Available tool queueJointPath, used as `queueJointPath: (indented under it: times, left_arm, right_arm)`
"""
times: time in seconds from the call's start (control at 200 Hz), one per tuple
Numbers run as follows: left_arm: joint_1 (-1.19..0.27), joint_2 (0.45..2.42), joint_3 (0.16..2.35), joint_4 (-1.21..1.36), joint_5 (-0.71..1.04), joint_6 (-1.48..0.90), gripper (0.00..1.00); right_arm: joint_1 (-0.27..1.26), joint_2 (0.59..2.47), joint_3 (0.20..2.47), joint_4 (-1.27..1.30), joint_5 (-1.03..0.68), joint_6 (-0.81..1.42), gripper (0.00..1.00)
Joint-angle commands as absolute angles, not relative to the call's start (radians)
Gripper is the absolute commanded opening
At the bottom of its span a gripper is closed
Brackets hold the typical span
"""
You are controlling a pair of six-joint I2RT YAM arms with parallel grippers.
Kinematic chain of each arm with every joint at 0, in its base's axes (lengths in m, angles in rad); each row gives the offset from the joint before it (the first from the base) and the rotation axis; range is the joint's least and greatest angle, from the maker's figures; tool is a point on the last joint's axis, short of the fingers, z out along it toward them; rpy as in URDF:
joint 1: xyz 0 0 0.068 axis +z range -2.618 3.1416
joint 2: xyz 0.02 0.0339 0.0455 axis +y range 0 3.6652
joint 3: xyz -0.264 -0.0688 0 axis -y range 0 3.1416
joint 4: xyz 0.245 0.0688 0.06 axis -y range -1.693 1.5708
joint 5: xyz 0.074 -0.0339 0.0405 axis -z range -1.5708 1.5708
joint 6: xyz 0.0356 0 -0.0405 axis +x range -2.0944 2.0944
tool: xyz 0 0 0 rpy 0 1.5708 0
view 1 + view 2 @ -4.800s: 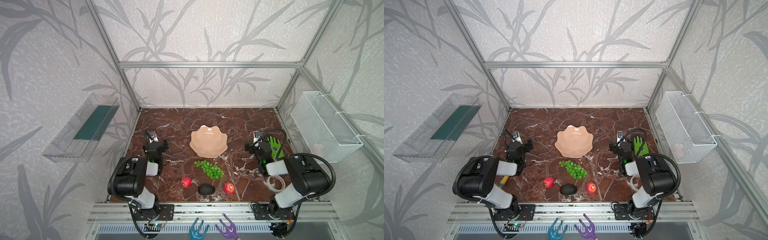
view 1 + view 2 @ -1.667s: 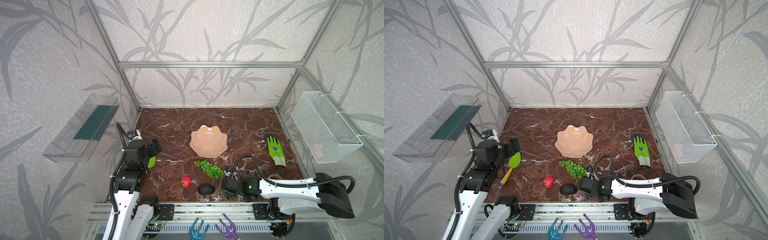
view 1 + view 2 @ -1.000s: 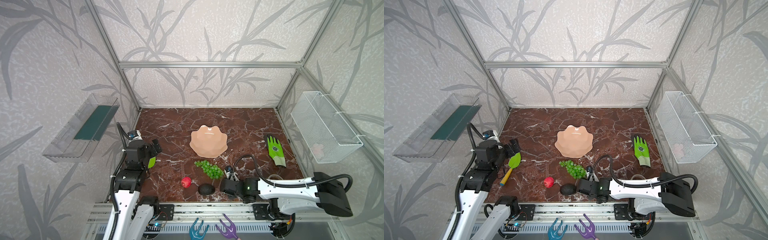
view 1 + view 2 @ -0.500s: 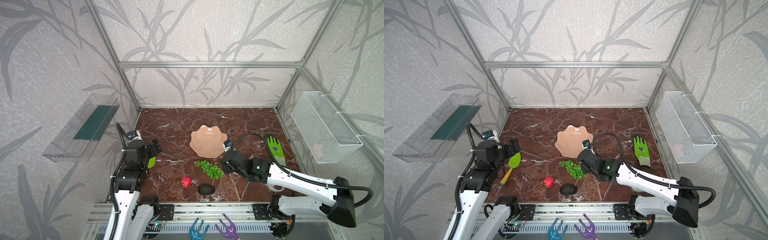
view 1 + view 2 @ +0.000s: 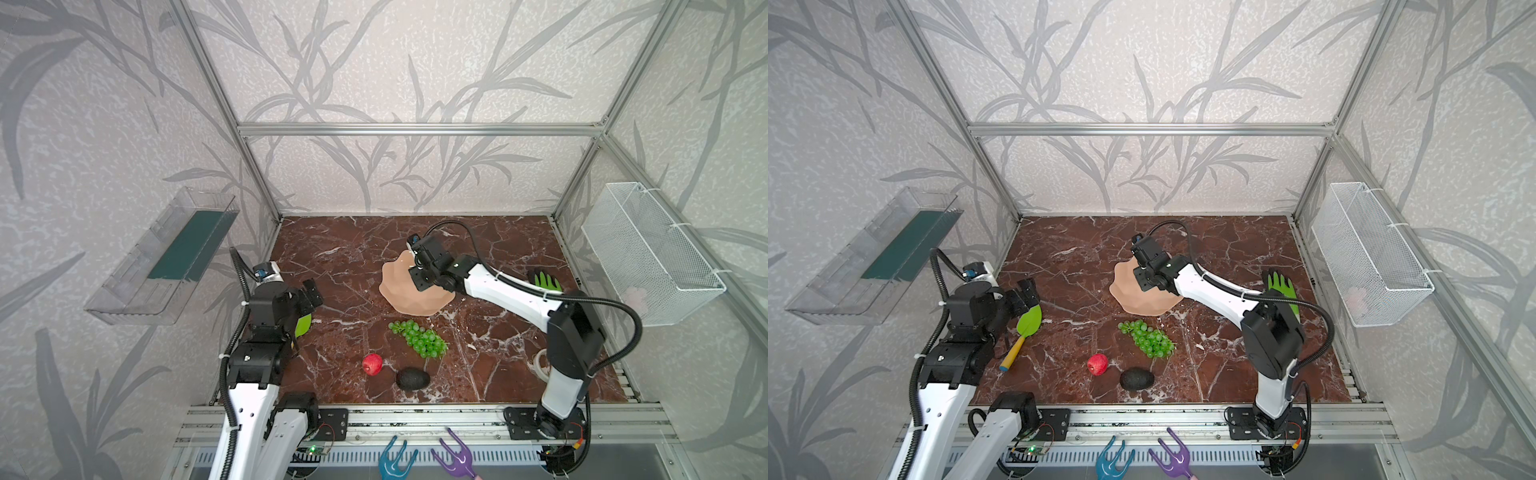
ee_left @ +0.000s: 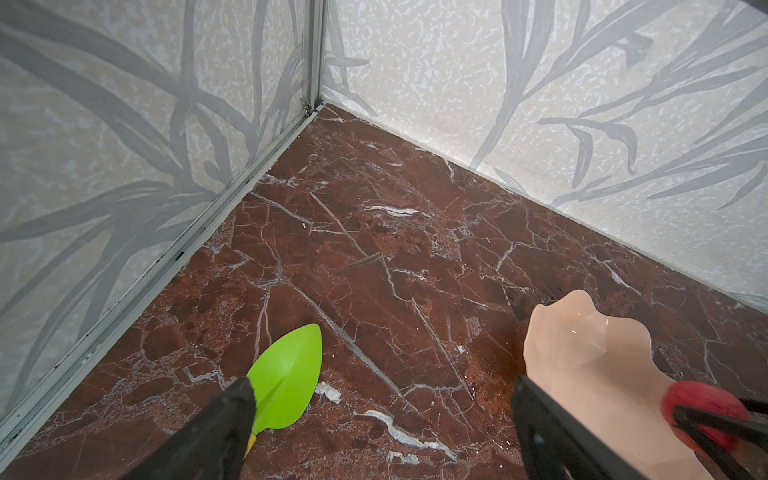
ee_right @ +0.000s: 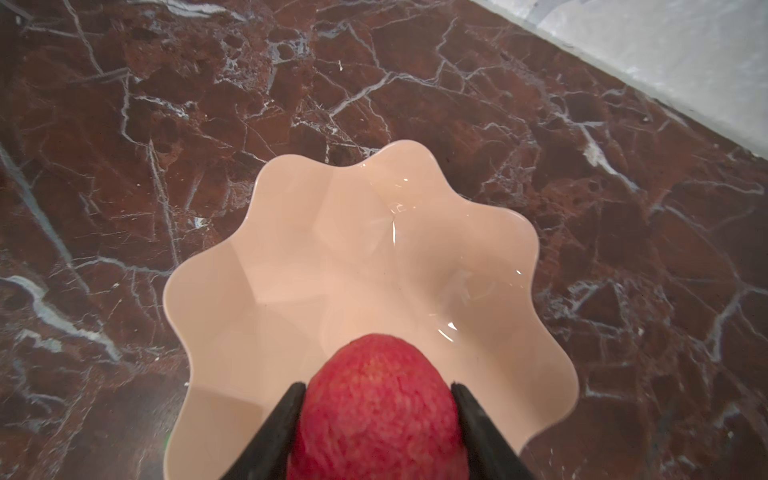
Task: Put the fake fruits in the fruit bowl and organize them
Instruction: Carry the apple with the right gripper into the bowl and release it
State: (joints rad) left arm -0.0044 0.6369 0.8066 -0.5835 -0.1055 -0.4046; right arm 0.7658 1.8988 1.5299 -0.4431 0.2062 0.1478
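Top views: from high over the front of the bench (image 5: 353, 257), angled down toward the back wall (image 5: 415, 174); distant, taking in the whole bench; both top views nearly match.
Left wrist: low and close at the bench's left side, looking past the left tool (image 6: 382, 384) to the back-left corner (image 6: 311, 104).
Right wrist: very close above the bowl (image 7: 332, 249), looking down past the right tool (image 7: 377, 388).
Shared: the bowl appears in all four; the left wrist also catches the right tool.

A green glove (image 5: 548, 283) and a green scoop (image 5: 1030, 321) are laid on the surface (image 5: 353, 249); a wire basket (image 5: 648, 253) is wall-mounted.
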Motion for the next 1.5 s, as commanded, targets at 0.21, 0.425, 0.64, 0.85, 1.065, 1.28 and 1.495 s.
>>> queueJointPath:
  times: [0.21, 0.425, 0.64, 0.85, 1.065, 1.28, 1.495]
  left_arm:
    - [0.009, 0.625, 0.792, -0.598, -0.097, -0.416, 0.97]
    - [0.014, 0.624, 0.790, -0.597, -0.090, -0.416, 0.96]
    - [0.020, 0.625, 0.788, -0.594, -0.084, -0.418, 0.97]
    - [0.025, 0.626, 0.787, -0.591, -0.083, -0.420, 0.97]
    - [0.027, 0.627, 0.785, -0.592, -0.081, -0.423, 0.97]
    - [0.026, 0.634, 0.782, -0.589, -0.062, -0.431, 0.97]
    - [0.027, 0.657, 0.793, -0.604, 0.025, -0.449, 0.95]
  right_arm:
    - [0.757, 2.132, 1.738, -0.512, 0.198, 0.060, 0.45]
    - [0.749, 2.197, 1.766, -0.514, 0.208, 0.055, 0.45]
    - [0.742, 2.247, 1.775, -0.512, 0.196, 0.066, 0.46]
    - [0.737, 2.266, 1.775, -0.507, 0.192, 0.076, 0.57]
    - [0.720, 2.187, 1.761, -0.502, 0.170, 0.097, 0.74]
    - [0.704, 1.933, 1.624, -0.403, 0.151, 0.135, 0.85]
    - [0.705, 1.561, 1.175, -0.125, 0.105, 0.241, 0.98]
